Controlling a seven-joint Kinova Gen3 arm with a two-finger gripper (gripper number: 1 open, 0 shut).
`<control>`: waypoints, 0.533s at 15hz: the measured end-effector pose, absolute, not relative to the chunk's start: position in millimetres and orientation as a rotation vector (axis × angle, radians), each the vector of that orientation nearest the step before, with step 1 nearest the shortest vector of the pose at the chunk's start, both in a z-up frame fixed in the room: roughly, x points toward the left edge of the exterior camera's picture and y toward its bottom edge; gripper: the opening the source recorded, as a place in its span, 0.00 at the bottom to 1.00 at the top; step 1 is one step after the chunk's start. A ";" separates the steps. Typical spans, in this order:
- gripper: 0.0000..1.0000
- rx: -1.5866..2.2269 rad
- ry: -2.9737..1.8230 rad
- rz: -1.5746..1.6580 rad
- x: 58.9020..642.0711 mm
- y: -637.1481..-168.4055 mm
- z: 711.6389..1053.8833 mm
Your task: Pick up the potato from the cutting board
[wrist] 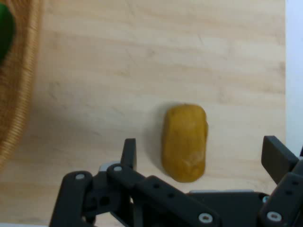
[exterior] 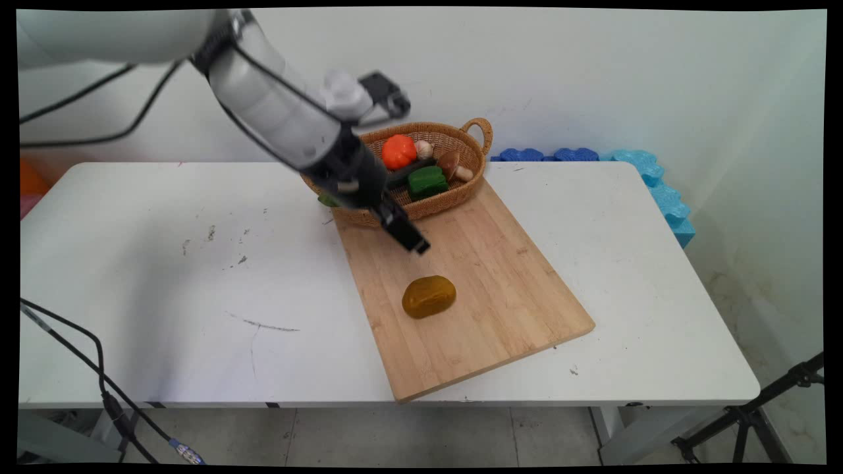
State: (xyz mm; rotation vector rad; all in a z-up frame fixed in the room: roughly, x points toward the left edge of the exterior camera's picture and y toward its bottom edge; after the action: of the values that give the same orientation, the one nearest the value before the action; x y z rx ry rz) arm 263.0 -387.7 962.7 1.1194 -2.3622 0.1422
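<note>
Pale bamboo sets the tone of the main view: a wooden cutting board (exterior: 461, 289) lies slantwise on the white surface (exterior: 164, 276), its far corner tucked under a wicker basket (exterior: 454, 138). The basket holds an orange pumpkin-like piece (exterior: 399, 151), a green pepper (exterior: 427, 182), a small pale bulb that may be garlic (exterior: 424, 149) and a brown mushroom (exterior: 453, 164), crowded together so that its woven wall keeps them in place. A mustard-yellow potato-shaped thing (exterior: 429, 296) lies alone near the middle of the board, well apart from the basket and flat on its long side, which probably keeps it from rolling. The end effector (exterior: 411, 238) hangs above the board between basket and potato, slanted down toward the potato without touching it. Blue foam pieces (exterior: 632, 168) line the wall behind the surface's far right corner.

In the hand view the same potato-shaped thing (wrist: 184, 142) sits on the board (wrist: 142, 71), its long axis running up the picture. The end effector (wrist: 201, 156) has its two fingers wide apart and empty; one fingertip (wrist: 129, 151) stands just left of the potato, the other near the right edge, so the potato falls between them, though closer to the left one. The basket's rim (wrist: 21, 94) curves down the left edge, with a sliver of green (wrist: 5, 33) inside it.
</note>
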 end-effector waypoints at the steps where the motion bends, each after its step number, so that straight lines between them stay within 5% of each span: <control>1: 1.00 1.118 -2.371 0.134 258.5 -383.1 951.1; 8: 1.00 1.107 -2.411 0.161 221.6 -387.5 880.6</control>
State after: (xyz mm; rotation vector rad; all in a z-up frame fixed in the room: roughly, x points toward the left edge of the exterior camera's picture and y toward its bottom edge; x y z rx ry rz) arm 221.6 -387.5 880.6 1.1067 -2.4112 0.1606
